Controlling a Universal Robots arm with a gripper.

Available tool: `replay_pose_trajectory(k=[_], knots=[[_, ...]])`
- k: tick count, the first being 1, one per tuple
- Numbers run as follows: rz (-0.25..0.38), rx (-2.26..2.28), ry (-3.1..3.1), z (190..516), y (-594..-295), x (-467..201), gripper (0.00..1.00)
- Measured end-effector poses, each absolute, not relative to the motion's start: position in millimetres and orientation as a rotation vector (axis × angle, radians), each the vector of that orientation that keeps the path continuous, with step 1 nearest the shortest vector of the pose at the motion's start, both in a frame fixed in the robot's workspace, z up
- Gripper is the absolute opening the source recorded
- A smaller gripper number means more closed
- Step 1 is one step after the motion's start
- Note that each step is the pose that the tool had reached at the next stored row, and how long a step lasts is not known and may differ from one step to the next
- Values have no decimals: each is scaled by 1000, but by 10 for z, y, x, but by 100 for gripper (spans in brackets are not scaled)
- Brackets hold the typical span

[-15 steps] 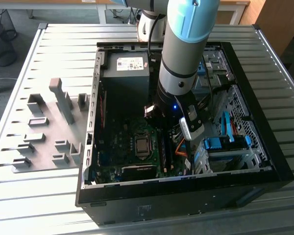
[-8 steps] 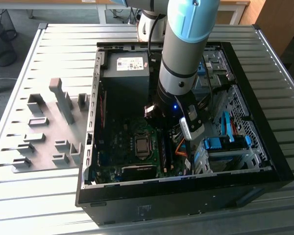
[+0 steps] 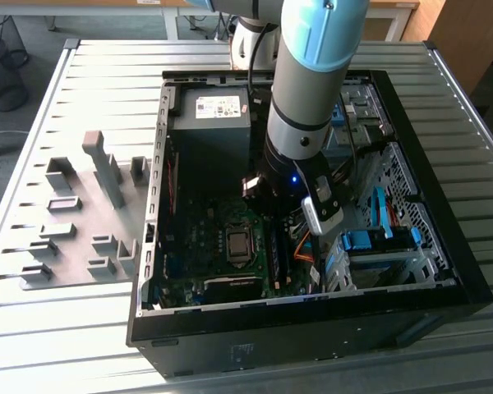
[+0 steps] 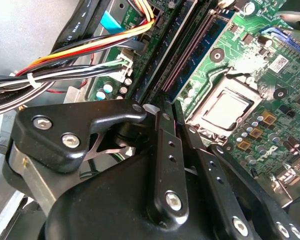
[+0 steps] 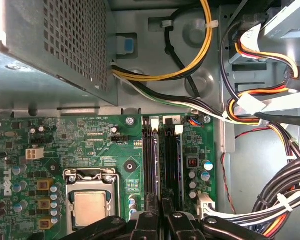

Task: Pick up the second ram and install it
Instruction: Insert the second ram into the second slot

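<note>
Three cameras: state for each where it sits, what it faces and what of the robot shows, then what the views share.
Exterior view: above the table, looking down into the open computer case; the arm reaches in.
First wrist view: on the arm, facing the motherboard and power supply; gripper over the ram slots.
Second wrist view: on the arm, looking obliquely past the gripper along the slots.
Shared: the CPU socket.

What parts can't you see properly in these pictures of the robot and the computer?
- RAM slots: near ends covered by the gripper in the first wrist view.
- Second ram: whether it is fully seated, cut by the second wrist view's edge.
- Motherboard: partly behind the arm in the exterior view.
</note>
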State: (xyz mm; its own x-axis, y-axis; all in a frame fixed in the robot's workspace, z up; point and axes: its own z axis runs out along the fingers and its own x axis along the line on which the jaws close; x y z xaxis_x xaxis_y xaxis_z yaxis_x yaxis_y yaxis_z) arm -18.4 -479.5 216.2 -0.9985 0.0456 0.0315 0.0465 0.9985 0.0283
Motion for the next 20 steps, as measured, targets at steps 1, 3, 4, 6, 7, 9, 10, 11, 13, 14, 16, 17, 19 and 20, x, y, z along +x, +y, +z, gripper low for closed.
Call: replay_pose_trajectory(k=[1, 3, 4, 6, 7, 9, 10, 11, 13, 14, 16, 17, 19, 20], knots=[[-46, -72, -3110, 2157, -4795, -184, 14], [-46, -72, -3110, 2145, -4795, -184, 14], [-45, -72, -3110, 2141, -4795, -184, 14], [-45, -71, -3110, 2138, -4796, -184, 14], [-45, -72, -3110, 2138, -4796, -184, 14], [-45, -72, -3110, 2136, -4795, -184, 14], [-45, -72, -3110, 2136, -4795, -184, 14], [-45, -71, -3110, 2135, -4795, -184, 14], [-46, -72, -3110, 2134, -4795, -184, 15], [-46, -72, -3110, 2133, -4795, -184, 15], [-45, -71, -3110, 2132, -4795, -184, 21], [-45, -71, -3110, 2132, -4795, -184, 21], [-46, -71, -3110, 2131, -4795, -184, 21], [-45, -71, -3110, 2130, -4795, -184, 21]])
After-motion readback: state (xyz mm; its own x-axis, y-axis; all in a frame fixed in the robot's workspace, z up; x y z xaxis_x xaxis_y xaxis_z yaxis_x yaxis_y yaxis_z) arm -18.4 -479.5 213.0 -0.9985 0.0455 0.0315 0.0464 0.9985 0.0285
